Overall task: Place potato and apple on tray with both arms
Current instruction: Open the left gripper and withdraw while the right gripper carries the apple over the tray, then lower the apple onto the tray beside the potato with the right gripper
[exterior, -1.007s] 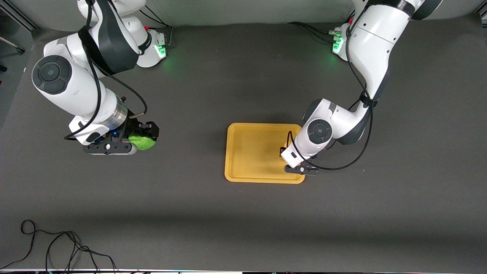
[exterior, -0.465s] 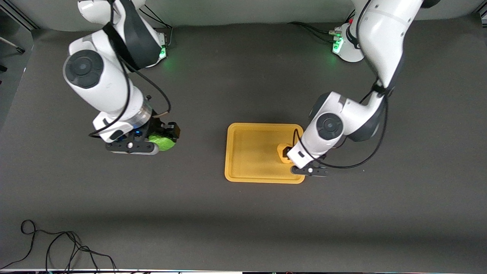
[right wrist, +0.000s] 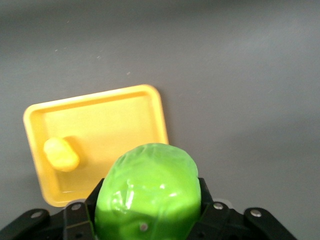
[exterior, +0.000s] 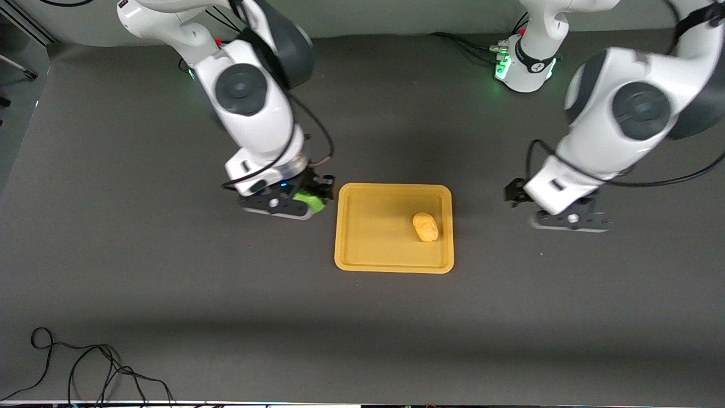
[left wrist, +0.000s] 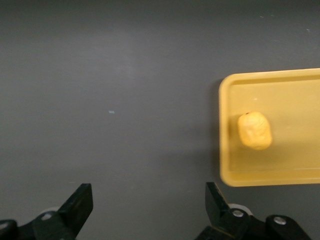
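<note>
The yellow-orange tray [exterior: 368, 243] lies mid-table. The tan potato [exterior: 425, 226] lies on it, near the edge toward the left arm's end. My right gripper [exterior: 306, 198] is shut on the green apple [exterior: 311, 202] and holds it above the table just beside the tray's edge toward the right arm's end. The right wrist view shows the apple [right wrist: 147, 192] between the jaws, with the tray [right wrist: 115, 115] and potato [right wrist: 61, 154] below. My left gripper [exterior: 535, 201] is open and empty over bare table beside the tray. The left wrist view shows the gripper [left wrist: 148, 207], the tray [left wrist: 295, 90] and the potato [left wrist: 255, 130].
A black cable [exterior: 85, 368] lies looped at the table's front corner toward the right arm's end. The arm bases glow green at the back; the left arm's base [exterior: 524, 62] shows with its cables. The table is dark grey.
My left gripper has let go of the potato on the tray and moved off toward the left arm's end. My right gripper has carried the apple toward the tray.
</note>
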Robot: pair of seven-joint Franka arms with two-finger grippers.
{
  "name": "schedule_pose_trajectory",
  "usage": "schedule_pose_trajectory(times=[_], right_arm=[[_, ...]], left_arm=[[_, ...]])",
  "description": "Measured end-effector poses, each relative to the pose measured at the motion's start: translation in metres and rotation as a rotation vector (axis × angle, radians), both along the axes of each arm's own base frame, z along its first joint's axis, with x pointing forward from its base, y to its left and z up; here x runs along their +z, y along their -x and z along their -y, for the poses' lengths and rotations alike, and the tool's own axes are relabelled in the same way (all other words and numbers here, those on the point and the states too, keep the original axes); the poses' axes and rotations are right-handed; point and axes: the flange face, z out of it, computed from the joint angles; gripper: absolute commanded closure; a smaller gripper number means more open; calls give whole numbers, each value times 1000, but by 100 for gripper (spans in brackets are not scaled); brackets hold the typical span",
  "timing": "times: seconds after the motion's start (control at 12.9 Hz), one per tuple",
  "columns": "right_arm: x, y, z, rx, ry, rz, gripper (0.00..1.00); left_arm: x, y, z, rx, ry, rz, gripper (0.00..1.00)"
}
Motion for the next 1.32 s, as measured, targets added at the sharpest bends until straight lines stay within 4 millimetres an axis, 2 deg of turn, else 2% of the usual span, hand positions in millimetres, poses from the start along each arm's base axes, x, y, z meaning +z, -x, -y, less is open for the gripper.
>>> schedule_pose_trajectory(times=[0.15,0.31,0.39,0.46,0.7,0.93,1.08,1.32], right_arm=[[-16,19,-56,-13,15,22,53],[-42,41,-106,-20,30,32,53],[-60,46,-123,-15,37,30,53],[-80,45,-131,-10,38,32,53],[-153,24,-135,-7,55,66,53],[-225,18,-140,4,55,75,53],[-253,18,-140,8,66,70,53],[-277,17,-136,28,81,100,53]], left_arm=[[19,10,-52,-17,-11,-1,0],[39,28,-97,-18,-21,-4,0],[52,38,-110,-17,-23,13,0],[60,48,-115,-19,-27,33,0],[68,62,-111,-50,-22,74,0],[54,58,-107,-105,34,50,0],[40,53,-107,-143,44,21,0],[31,43,-104,-152,54,5,0]])
